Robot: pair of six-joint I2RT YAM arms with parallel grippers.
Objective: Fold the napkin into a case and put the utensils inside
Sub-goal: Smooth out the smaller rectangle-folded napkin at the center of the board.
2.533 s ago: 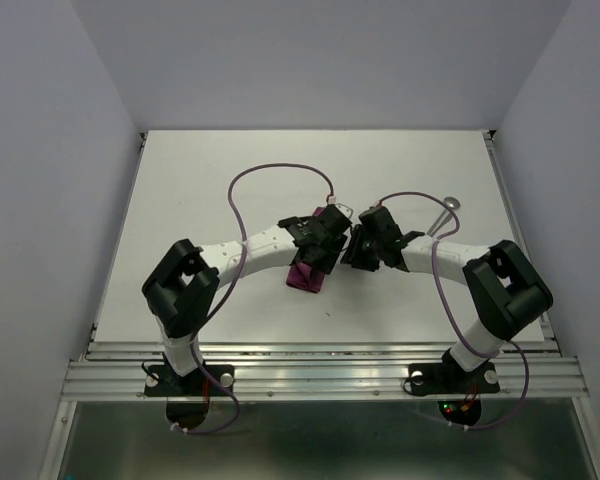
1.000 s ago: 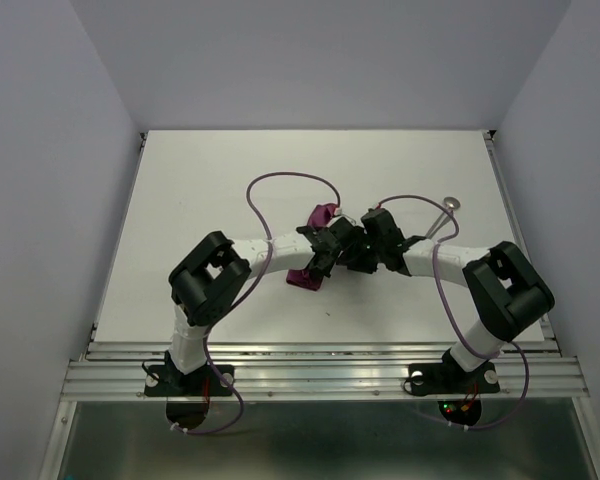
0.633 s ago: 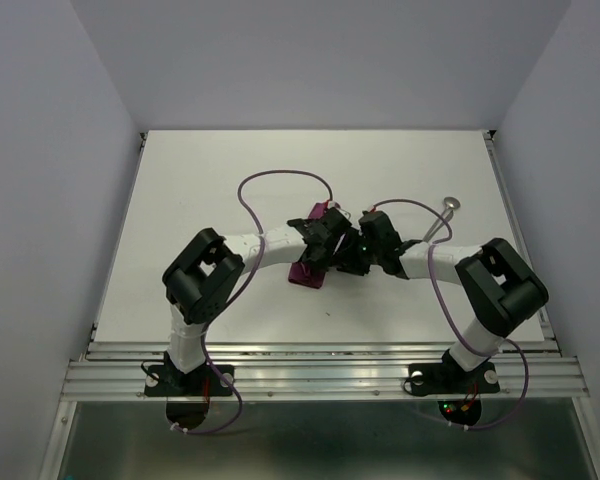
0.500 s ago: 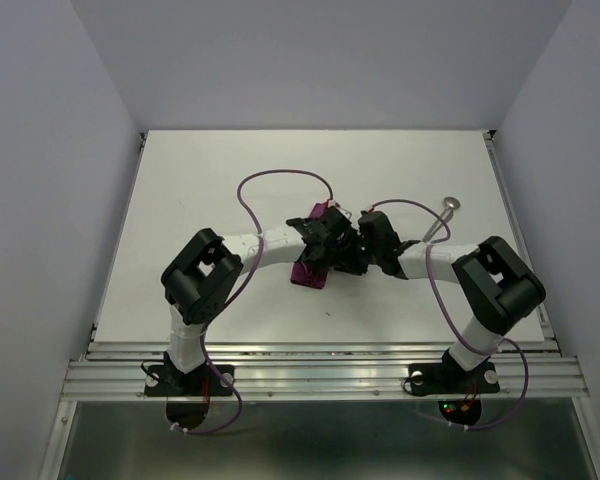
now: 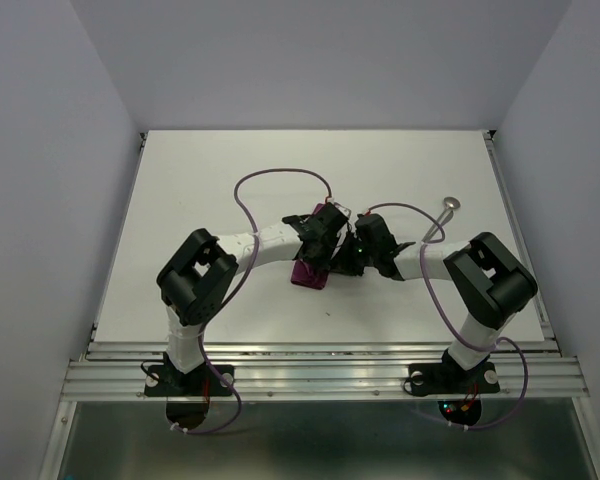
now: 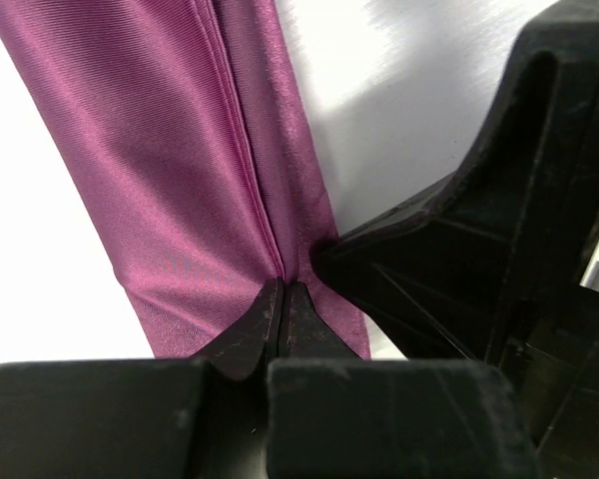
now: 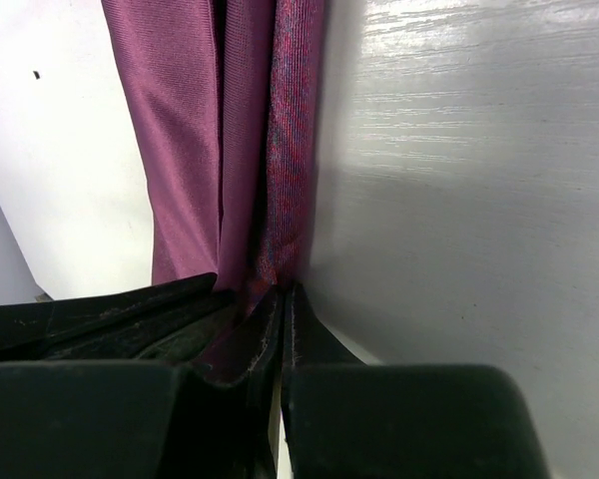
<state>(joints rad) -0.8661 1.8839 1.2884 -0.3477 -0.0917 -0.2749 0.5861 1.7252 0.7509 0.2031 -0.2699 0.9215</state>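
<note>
napkin (image 6: 180,170), edge nipped by left tool (image 6: 282,295), right tool (image 7: 283,295)

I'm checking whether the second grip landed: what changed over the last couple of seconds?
The right gripper moved left to the napkin and closed on its edge. The left gripper also closed on the napkin's fold; the spoon stayed at the far right.

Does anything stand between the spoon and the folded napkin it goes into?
Yes: the right end effector, shut on the napkin, and its forearm lie directly between it and the spoon.
</note>
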